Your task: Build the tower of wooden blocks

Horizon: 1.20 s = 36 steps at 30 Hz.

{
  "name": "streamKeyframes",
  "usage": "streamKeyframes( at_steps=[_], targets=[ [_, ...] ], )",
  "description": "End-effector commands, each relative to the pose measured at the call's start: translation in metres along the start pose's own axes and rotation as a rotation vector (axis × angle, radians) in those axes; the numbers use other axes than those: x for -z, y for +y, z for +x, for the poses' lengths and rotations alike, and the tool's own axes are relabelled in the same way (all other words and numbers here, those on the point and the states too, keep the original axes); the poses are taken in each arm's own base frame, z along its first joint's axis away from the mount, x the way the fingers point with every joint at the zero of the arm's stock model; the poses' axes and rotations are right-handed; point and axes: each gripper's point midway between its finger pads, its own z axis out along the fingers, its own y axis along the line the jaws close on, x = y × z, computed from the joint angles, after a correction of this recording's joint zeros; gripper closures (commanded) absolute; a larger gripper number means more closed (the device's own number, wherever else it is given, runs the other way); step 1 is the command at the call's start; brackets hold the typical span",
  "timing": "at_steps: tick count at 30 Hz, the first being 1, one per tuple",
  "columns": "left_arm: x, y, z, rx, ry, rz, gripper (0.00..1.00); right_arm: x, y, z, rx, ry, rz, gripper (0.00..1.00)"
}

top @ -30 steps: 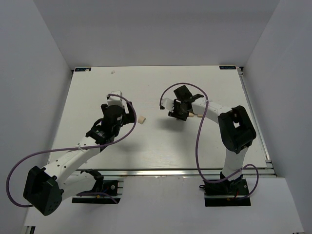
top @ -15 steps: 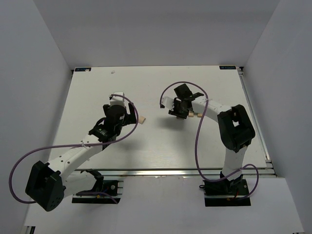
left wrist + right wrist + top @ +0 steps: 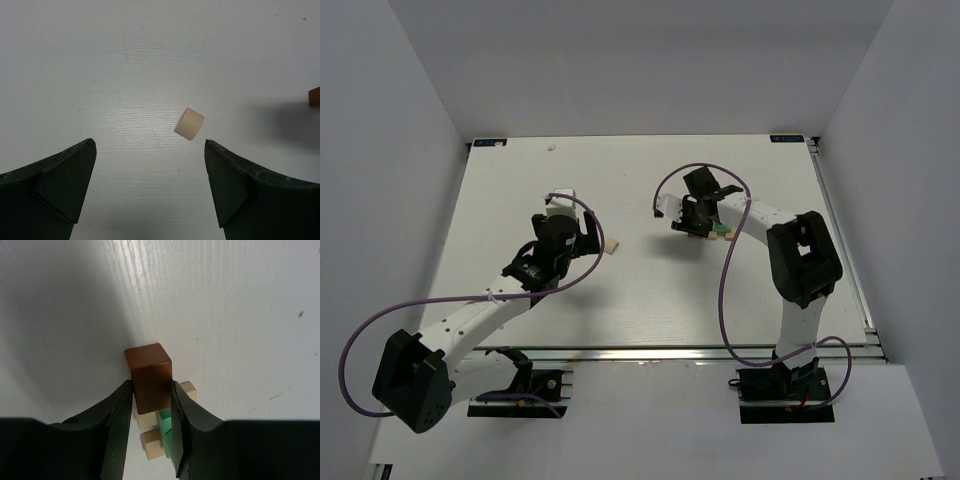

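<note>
We see the left gripper (image 3: 149,146) hanging over the white table (image 3: 520,190) with its jaws spread wide and nothing between them. A loose tan block (image 3: 189,123) lies on the table just ahead of the gap, nearer the right-hand finger, touching neither finger. In the top view that loose tan block (image 3: 611,246) sits a little left of the table's middle, well apart from the other blocks, with the left gripper (image 3: 585,238) just beside it on the side toward the left edge.

The right gripper (image 3: 149,386) is closed on the dark brown block (image 3: 148,375), one finger pressed on each side face and the block's upper part standing clear of the fingertips. We cannot see a notch on it from here. Beneath it a mint green block (image 3: 166,426) lies among tan blocks (image 3: 153,445), packed close together; whether the brown one rests on them we cannot tell. From above, the right gripper (image 3: 695,222) is right of the table's middle, about halfway between near and far edges, and the mint green block (image 3: 722,230) shows just beside it toward the right edge.
</note>
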Motion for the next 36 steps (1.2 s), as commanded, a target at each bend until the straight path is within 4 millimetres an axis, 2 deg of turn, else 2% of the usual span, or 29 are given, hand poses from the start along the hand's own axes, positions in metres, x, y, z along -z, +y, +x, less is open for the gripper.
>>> streamKeyframes(
  at_steps=[1,9,13,23,24,25,30,33,34,36],
  targets=[
    [-0.001,-0.005,-0.009,0.004,-0.019,0.016,0.02,-0.001,-0.013,-0.002,0.029,0.001,0.007,0.79],
    [-0.004,-0.006,-0.006,-0.001,-0.004,0.016,0.02,0.0,-0.016,0.001,0.02,0.002,0.006,0.79],
    [-0.003,-0.006,-0.005,-0.003,-0.002,0.015,0.02,0.0,-0.018,0.001,0.016,-0.005,0.01,0.73],
    [-0.002,-0.005,-0.006,-0.003,-0.003,0.012,0.02,-0.001,-0.018,0.004,-0.004,-0.006,-0.005,0.72],
    [-0.003,-0.005,-0.005,-0.003,-0.002,0.014,0.02,-0.001,-0.019,0.004,-0.003,-0.006,-0.005,0.69],
    [-0.003,-0.005,-0.006,-0.002,-0.004,0.014,0.02,-0.001,-0.018,0.004,-0.003,-0.007,-0.006,0.63],
    [-0.005,-0.005,-0.004,-0.009,0.002,0.011,0.02,-0.001,-0.02,-0.002,-0.003,-0.033,-0.008,0.57],
    [-0.005,-0.006,-0.004,-0.011,0.006,0.009,0.02,0.001,-0.021,-0.004,-0.005,-0.037,-0.005,0.5],
    [-0.005,-0.006,-0.004,-0.011,0.007,0.011,0.02,0.002,-0.022,-0.004,-0.006,-0.039,-0.001,0.45],
    [-0.005,-0.006,-0.004,-0.011,0.006,0.014,0.02,0.005,-0.024,-0.007,-0.004,-0.047,0.0,0.42]
  ],
)
